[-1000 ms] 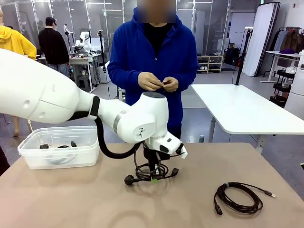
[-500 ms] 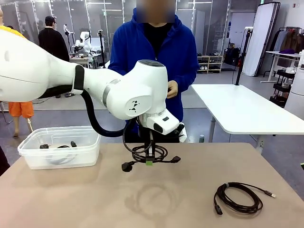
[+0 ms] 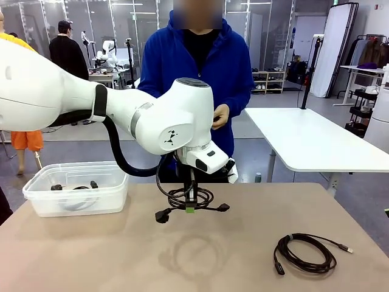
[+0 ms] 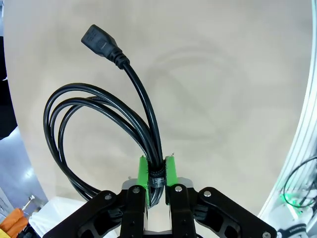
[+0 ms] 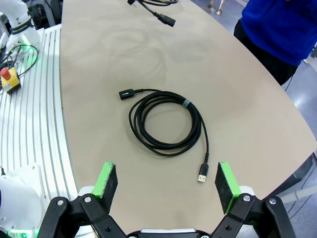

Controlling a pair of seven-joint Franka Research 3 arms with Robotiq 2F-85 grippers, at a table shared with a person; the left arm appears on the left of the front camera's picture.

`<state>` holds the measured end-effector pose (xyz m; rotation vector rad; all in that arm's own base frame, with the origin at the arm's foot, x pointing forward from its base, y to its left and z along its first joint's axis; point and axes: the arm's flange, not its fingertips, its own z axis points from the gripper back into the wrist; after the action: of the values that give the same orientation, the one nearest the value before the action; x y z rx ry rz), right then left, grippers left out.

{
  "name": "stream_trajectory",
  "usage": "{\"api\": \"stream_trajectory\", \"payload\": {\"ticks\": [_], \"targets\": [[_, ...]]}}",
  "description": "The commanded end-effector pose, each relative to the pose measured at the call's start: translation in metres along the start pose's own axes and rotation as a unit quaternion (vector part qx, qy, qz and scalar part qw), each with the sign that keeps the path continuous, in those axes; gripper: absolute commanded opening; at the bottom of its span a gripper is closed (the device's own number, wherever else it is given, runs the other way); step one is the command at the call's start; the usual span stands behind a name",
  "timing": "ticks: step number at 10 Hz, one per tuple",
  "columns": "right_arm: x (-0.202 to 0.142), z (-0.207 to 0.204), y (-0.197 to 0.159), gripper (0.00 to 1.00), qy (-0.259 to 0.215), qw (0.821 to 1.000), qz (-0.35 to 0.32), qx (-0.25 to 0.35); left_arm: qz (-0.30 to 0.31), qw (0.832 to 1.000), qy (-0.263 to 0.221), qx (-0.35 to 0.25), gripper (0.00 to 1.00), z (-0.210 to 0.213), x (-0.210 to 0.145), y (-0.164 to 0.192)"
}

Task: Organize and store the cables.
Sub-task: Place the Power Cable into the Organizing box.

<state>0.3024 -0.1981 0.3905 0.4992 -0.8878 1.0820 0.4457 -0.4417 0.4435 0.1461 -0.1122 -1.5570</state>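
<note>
The left end effector (image 4: 157, 171) pinches a coiled black power cable (image 4: 148, 119) above the counter's (image 3: 91, 255) middle, while the right end effector (image 5: 166, 183) gapes wide over a coiled USB cable (image 5: 186, 104) lying near right.

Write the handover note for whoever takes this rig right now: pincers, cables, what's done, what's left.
Left pincer: shut on a coiled black cable, lifted clear of the table, near its middle.
Right pincer: open, nothing in it, above the second coiled cable, which lies flat on the table at the robot's right.
Clear bin at the robot's left: a stored cable lies inside.
Done: some cable binned, one coil picked up.
Left: carry the held coil to the bin and drop it in, then probably fetch the second one.
</note>
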Motion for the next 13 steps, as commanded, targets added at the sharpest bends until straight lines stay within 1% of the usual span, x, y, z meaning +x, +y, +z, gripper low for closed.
{"api": "stream_trajectory", "payload": {"ticks": [1,2,3,4,5,7,8,9,10,11,12,13], "targets": [[0.003,0.0,-0.001,1.0,-0.004,1.0,-0.009,-0.006,0.0,1.0,-0.001,0.002,0.08,0.004,0.001,0.0],[0.003,0.0,-0.001,1.0,-0.004,1.0,-0.009,-0.006,0.0,1.0,0.0,0.0,0.15,0.0,0.0,0.0],[0.003,0.0,-0.001,1.0,-0.004,1.0,-0.009,-0.006,-0.041,0.999,0.004,0.0,0.15,0.016,-0.003,-0.01],[0.003,0.0,-0.001,1.0,-0.004,1.0,-0.009,-0.006,-0.063,0.998,0.011,0.001,0.15,0.03,-0.018,-0.01],[0.003,0.0,-0.001,1.0,-0.004,1.0,-0.009,-0.006,-0.101,0.994,-0.002,-0.032,0.15,0.045,-0.043,-0.006],[0.003,0.0,-0.001,1.0,-0.004,1.0,-0.009,-0.006,-0.142,0.987,-0.042,-0.056,0.15,0.072,-0.089,0.0],[0.003,0.0,-0.001,1.0,-0.004,1.0,-0.009,-0.006,-0.158,0.984,-0.052,-0.058,0.15,0.082,-0.111,0.002],[0.003,0.0,-0.001,1.0,-0.004,1.0,-0.009,-0.006,-0.192,0.978,-0.061,-0.06,0.15,0.092,-0.138,0.002],[0.003,0.0,-0.001,1.0,-0.004,1.0,-0.009,-0.006,-0.195,0.977,-0.062,-0.068,0.15,0.099,-0.164,0.005],[0.003,0.0,-0.001,1.0,-0.004,1.0,-0.009,-0.006,-0.174,0.981,-0.051,-0.07,0.15,0.107,-0.19,0.006],[0.003,0.0,-0.001,1.0,-0.004,1.0,-0.009,-0.006,-0.153,0.984,-0.052,-0.07,0.15,0.114,-0.215,0.006],[0.003,0.0,-0.001,1.0,-0.004,1.0,-0.009,-0.006,-0.121,0.99,-0.048,-0.058,0.15,0.121,-0.239,0.007]]}}
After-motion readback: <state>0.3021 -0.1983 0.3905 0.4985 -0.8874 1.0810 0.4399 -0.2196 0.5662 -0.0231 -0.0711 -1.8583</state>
